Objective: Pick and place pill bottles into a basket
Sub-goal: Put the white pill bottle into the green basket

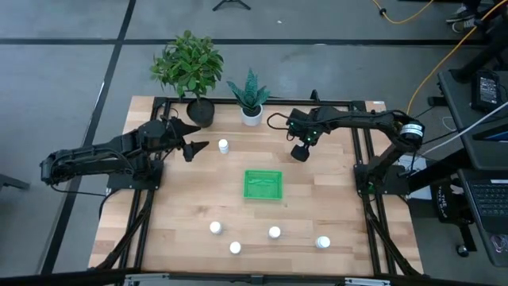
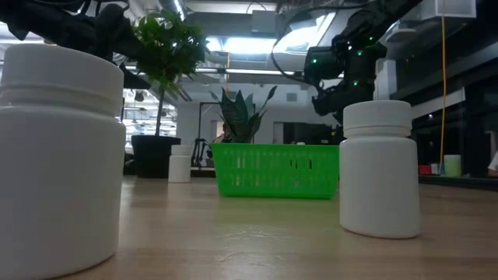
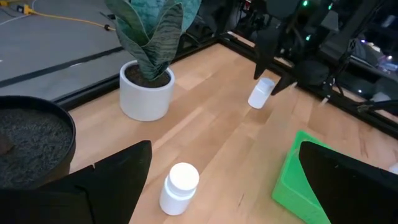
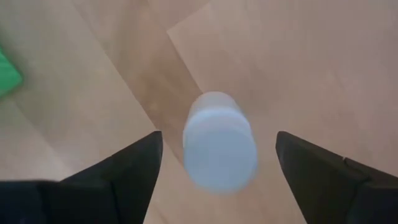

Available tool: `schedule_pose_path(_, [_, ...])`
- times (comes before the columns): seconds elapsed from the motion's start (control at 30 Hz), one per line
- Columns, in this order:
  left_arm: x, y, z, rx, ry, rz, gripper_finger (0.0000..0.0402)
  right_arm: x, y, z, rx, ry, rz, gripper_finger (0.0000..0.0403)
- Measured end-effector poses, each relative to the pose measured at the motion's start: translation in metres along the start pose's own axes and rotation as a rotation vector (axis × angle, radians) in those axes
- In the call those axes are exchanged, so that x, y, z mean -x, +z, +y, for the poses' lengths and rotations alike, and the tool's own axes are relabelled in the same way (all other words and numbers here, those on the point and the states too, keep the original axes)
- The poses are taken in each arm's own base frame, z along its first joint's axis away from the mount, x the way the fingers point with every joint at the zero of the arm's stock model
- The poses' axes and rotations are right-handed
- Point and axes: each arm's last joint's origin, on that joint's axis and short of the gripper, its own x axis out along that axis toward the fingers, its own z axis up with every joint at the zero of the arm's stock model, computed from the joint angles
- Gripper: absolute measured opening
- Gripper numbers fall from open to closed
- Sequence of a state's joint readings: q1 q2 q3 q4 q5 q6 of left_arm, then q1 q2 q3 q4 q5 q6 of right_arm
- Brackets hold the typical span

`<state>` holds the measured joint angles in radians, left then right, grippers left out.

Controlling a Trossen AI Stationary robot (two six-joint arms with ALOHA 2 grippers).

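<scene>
Here the pill bottle (image 3: 260, 94) leans tilted between the right gripper (image 4: 216, 163) jaws.

Counting the pill bottles (image 1: 223, 145) from above, five are showing: that one near the plants, and four more lying along the front, a bottle (image 1: 215, 228), a bottle (image 1: 235, 248), a bottle (image 1: 274, 233) and a bottle (image 1: 322, 242). A sixth bottle (image 3: 261, 93) is turning up in the left wrist view, so six in all. One green basket (image 1: 263, 183) is sitting there. Two potted plants are standing by: one leafy plant (image 1: 190, 67), one spiky plant (image 1: 250, 99). One table (image 1: 333, 206) is carrying everything.
</scene>
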<state>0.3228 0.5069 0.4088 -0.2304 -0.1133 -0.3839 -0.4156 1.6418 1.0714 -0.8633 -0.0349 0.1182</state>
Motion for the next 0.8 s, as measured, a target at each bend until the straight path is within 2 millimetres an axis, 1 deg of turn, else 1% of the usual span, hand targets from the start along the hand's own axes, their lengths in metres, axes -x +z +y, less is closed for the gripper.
schedule_pose_path(0.17, [0.0000, 0.0003, -0.0001, 0.006, -0.001, -0.003, 0.0400, -0.0096, 0.0023, -0.0012, 0.014, -0.008, 0.026, 0.0315])
schedule_pose_path(0.3, [0.0000, 0.0002, -0.0001, 0.006, -0.001, -0.002, 0.0400, -0.0108, 0.0015, -0.0046, 0.001, -0.014, 0.044, 0.0313])
schedule_pose_path(0.4, [0.0000, 0.0002, -0.0001, 0.001, 0.000, -0.002, 0.0400, -0.0106, 0.0015, -0.0067, -0.006, -0.015, 0.046, 0.0301])
schedule_pose_path(0.53, [0.0000, 0.0002, -0.0001, -0.002, 0.000, -0.002, 0.0400, -0.0105, 0.0008, -0.0067, -0.004, -0.016, 0.053, 0.0266])
schedule_pose_path(0.8, [0.0000, 0.0005, 0.0006, -0.004, 0.022, -0.011, 0.0400, -0.0097, 0.0006, -0.0066, -0.002, -0.015, 0.051, 0.0169])
